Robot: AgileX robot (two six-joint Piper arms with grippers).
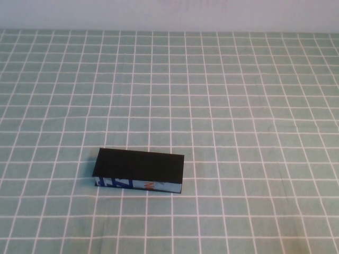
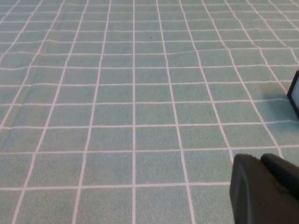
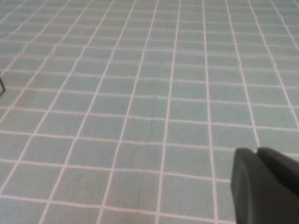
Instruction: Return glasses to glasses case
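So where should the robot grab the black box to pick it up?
Probably from above, pinching the glasses case across its narrow width, front side to back. The lid lies shut and flat. Left gripper and right gripper both hang over bare cloth.

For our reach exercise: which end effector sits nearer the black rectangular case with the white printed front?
Left. The left end effector has the black rectangular case at its view's edge; the right end effector sees only a sliver.

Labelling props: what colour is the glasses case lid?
Black, clearest in the high view: glasses case.
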